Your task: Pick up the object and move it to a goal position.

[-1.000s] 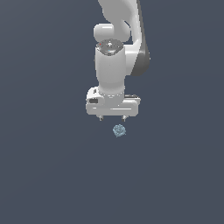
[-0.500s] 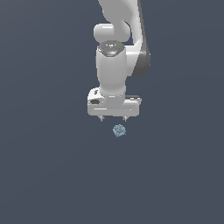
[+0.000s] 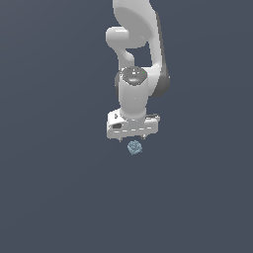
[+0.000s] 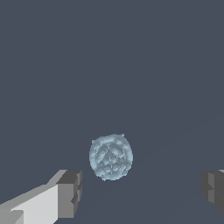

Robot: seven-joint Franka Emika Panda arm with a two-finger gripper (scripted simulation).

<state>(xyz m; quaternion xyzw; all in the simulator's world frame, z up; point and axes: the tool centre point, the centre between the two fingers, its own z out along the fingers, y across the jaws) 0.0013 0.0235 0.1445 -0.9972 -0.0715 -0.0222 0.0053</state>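
The object is a tiny pale blue-grey, lumpy round item with a mottled surface, lying on the dark grey floor. My white gripper points straight down, well above the object, with its short fingertips some way over it. In the wrist view the object lies between the two grey fingertips, nearer to one pad than to the other. The gripper is open and empty, and nothing touches the object.
The plain dark grey floor spreads around the object on every side. The white arm rises above the gripper at the back. No other objects, containers or edges show.
The gripper has come down toward the object and shifted slightly to the exterior view's right. The object has not moved.
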